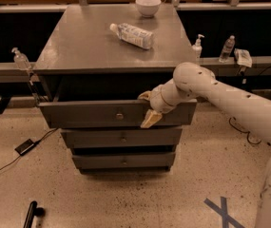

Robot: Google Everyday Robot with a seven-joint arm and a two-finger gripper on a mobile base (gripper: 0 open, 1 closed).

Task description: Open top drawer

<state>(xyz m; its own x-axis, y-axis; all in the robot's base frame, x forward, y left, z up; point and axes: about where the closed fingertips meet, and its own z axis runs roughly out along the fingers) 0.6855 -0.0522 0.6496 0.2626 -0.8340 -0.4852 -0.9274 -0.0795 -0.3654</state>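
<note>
Part open at top drawer (87, 114) front's upper edge, right of knob (120, 116): gripper (146, 110) jaws; drawer partly out, interior dark.

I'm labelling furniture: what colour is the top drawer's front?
Dark grey, in the camera view. The gripper is at the top drawer's upper edge, right of the knob.
</note>
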